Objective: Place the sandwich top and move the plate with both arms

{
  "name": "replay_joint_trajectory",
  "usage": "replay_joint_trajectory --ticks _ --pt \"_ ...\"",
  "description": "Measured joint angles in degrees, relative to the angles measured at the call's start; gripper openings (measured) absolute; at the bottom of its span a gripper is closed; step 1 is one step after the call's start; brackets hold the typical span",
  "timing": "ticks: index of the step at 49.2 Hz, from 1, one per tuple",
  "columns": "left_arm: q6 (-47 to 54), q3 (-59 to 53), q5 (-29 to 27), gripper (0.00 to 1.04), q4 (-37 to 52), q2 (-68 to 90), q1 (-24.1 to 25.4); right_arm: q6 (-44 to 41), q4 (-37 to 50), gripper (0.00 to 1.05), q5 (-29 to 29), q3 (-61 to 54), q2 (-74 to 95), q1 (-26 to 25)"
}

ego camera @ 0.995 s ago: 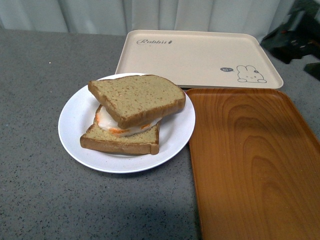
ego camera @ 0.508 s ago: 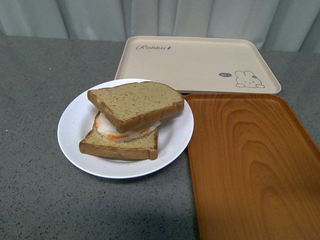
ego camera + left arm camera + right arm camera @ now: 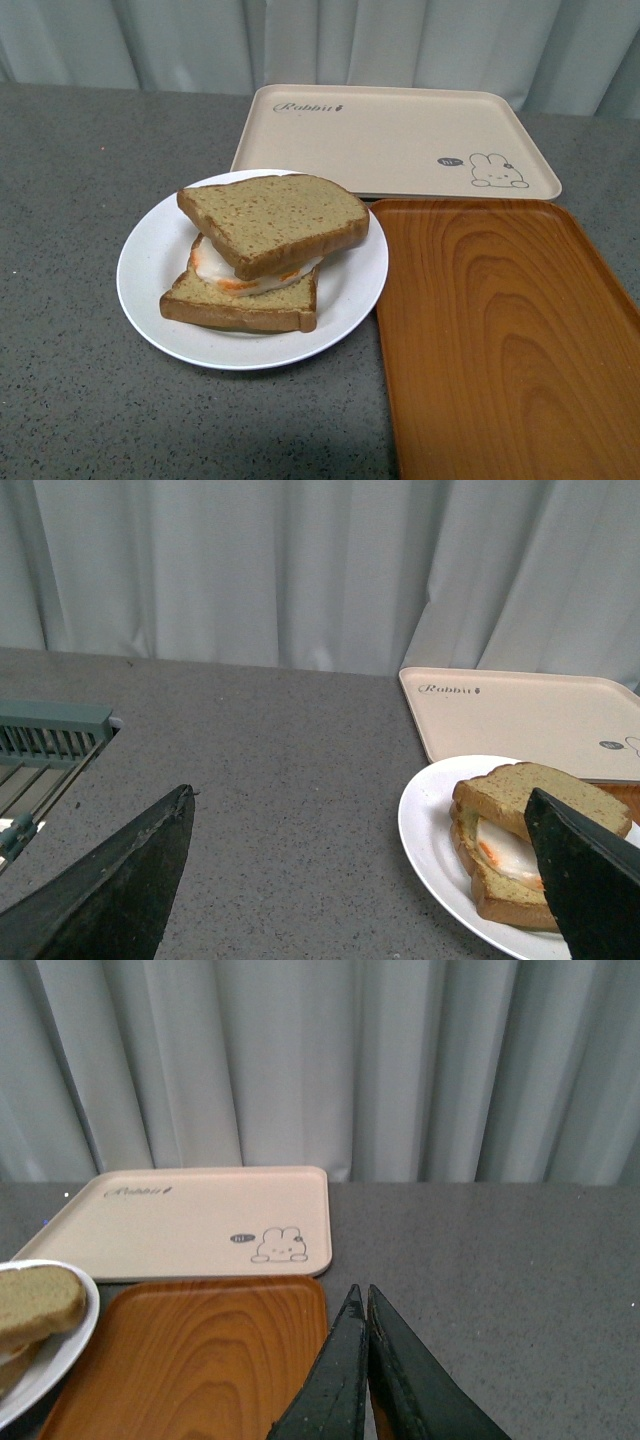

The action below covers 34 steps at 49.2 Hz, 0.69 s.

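Observation:
The sandwich top (image 3: 272, 222), a tan speckled bread slice, lies skewed on the fried egg and the lower slice, all on the round white plate (image 3: 150, 262). Neither arm shows in the front view. In the left wrist view my left gripper (image 3: 365, 810) is open, its fingers spread wide over the grey table, with the plate (image 3: 425, 825) and sandwich top (image 3: 530, 790) beside one fingertip. My right gripper (image 3: 361, 1295) is shut with nothing in it, above the table by the orange tray's corner; the plate's edge (image 3: 70, 1345) shows at that view's side.
A beige rabbit-print tray (image 3: 400, 135) lies behind the plate, and an orange wood-grain tray (image 3: 500, 330) lies right of it, nearly touching. A grey-green rack (image 3: 45, 745) shows in the left wrist view. Curtains close the back.
The black arm seen at the far right a second ago has left the front view. The view has shifted slightly, so plate and trays sit a little lower in the picture.

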<state>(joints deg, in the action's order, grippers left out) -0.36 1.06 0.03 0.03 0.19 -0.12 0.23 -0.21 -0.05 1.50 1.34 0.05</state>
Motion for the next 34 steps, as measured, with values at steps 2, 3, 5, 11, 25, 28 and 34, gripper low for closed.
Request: replay_joint_trajectory --ticks 2,3,5,11,25,28,34 --pt "-0.02 0.00 -0.02 0.98 0.00 0.00 0.00 -0.02 -0.02 0.01 0.00 -0.96 -0.70 0.00" --pt "-0.02 0.00 -0.07 0.98 0.00 0.00 0.00 -0.02 -0.07 0.01 0.00 -1.11 -0.83 0.00" --pt "0.00 0.00 -0.04 0.98 0.00 0.00 0.00 -0.02 -0.04 0.01 0.00 -1.14 -0.83 0.00" --pt "-0.02 0.00 -0.02 0.98 0.00 0.00 0.00 -0.02 0.07 0.01 0.00 -1.14 -1.05 0.00" --pt "-0.02 0.00 -0.02 0.98 0.00 0.00 0.00 -0.02 0.07 0.01 0.00 -1.14 -1.09 0.00" --pt "-0.02 0.00 -0.02 0.98 0.00 0.00 0.00 -0.02 0.07 0.01 0.00 -1.14 -1.09 0.00" --pt "-0.02 0.00 -0.02 0.98 0.00 0.00 0.02 1.86 -2.40 0.04 0.79 -0.31 0.00 0.02"
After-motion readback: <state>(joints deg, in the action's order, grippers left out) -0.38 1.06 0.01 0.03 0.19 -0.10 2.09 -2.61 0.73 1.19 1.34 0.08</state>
